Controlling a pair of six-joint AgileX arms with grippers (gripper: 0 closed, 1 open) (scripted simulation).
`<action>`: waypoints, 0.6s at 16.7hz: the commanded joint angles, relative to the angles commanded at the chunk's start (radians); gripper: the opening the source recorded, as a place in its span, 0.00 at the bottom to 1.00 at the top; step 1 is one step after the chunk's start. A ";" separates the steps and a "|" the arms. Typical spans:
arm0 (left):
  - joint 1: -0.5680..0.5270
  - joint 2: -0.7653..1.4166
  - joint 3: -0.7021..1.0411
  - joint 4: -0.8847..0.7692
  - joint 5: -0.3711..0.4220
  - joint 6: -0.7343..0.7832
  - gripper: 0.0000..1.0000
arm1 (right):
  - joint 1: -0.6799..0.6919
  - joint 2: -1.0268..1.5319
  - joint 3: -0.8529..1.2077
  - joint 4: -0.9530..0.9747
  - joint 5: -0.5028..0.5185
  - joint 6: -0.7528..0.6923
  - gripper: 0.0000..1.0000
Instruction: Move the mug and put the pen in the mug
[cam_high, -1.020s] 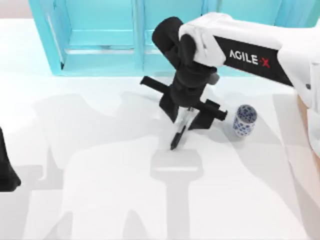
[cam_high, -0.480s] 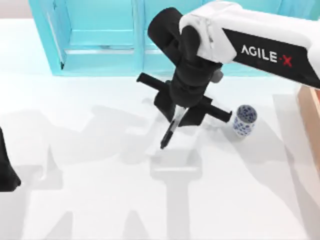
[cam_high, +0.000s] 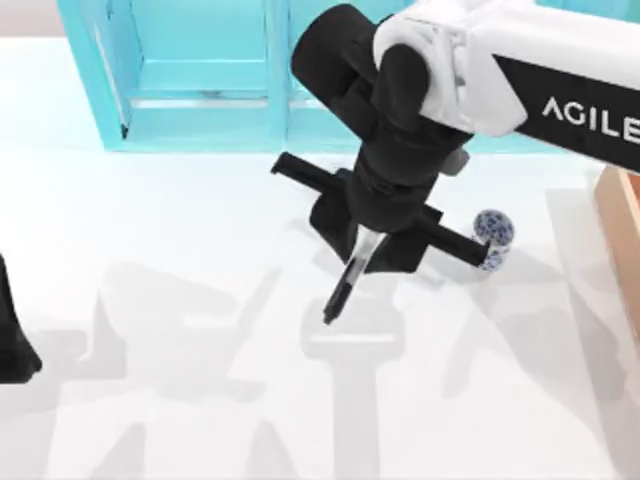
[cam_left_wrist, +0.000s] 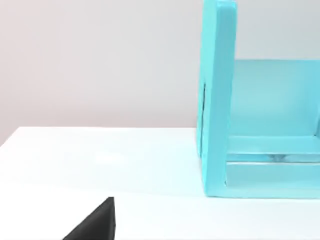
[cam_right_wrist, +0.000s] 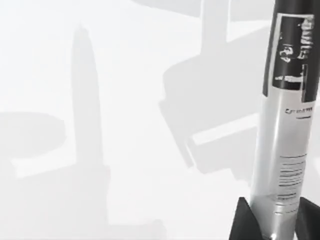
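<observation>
Because the pen (cam_high: 347, 282) is meant for the mug (cam_high: 493, 238), it is being held clear of the table (cam_high: 180, 300) between the closed fingers of the right gripper (cam_high: 367, 246), tip hanging down, left of the mug. The mug is being partly hidden by the gripper's crossbar. The left arm (cam_high: 12, 340) is being kept parked at the table's left edge; its finger state cannot be told.

White mug (cam_high: 494, 232) speckled with a blue floral pattern. Silver-grey pen (cam_right_wrist: 286, 135) barrel with dark print and a black end; black gripper (cam_high: 368, 243) on a white arm (cam_high: 520, 60) lettered in white on black. Turquoise shelf (cam_high: 200, 70), white table (cam_high: 180, 300).
</observation>
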 joint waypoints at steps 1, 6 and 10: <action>0.000 0.000 0.000 0.000 0.000 0.000 1.00 | 0.001 -0.001 -0.001 -0.001 0.000 0.001 0.00; 0.000 0.000 0.000 0.000 0.000 0.000 1.00 | -0.003 0.000 -0.001 0.012 0.005 -0.006 0.00; 0.000 0.000 0.000 0.000 0.000 0.000 1.00 | 0.014 -0.035 -0.062 0.148 0.088 -0.091 0.00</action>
